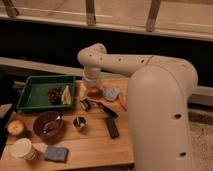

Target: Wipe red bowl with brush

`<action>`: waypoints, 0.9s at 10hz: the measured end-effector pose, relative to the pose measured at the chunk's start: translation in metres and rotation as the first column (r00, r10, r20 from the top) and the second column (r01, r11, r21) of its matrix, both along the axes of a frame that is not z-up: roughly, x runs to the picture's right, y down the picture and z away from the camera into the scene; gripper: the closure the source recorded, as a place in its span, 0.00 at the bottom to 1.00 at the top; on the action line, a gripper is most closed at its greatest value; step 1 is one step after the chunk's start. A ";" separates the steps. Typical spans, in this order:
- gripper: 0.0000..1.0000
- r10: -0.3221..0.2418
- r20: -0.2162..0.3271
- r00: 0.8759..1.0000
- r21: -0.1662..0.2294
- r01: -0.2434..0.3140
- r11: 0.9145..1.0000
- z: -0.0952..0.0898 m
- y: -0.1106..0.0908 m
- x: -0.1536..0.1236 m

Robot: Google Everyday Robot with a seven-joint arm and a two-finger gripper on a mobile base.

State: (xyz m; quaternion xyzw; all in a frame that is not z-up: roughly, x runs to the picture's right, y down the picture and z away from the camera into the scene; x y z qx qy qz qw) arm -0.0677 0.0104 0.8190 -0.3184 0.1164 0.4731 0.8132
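Note:
The red bowl is small and orange-red, and sits at the back middle of the wooden table. It is partly covered by my arm. The brush lies flat just in front of the bowl, with its rounded head to the left and its black handle pointing right. My gripper hangs down from the bent arm right over the red bowl, above and behind the brush. Nothing shows in it.
A green tray with food stands at the back left. A purple bowl, small metal cup, black block, apple, paper cup and blue sponge are on the table. A carrot and grey object lie right of the red bowl.

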 end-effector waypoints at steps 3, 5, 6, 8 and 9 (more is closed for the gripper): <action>0.24 0.018 0.000 1.000 -0.022 -0.018 1.000 0.016 0.010 0.011; 0.24 0.069 -0.014 0.997 -0.005 -0.069 0.998 0.015 0.020 0.032; 0.24 0.076 -0.015 0.997 -0.004 -0.076 0.997 0.015 0.023 0.033; 0.24 0.074 -0.011 0.997 -0.004 -0.074 0.997 0.015 0.023 0.029; 0.24 0.074 -0.016 0.997 -0.003 -0.074 0.997 0.016 0.023 0.031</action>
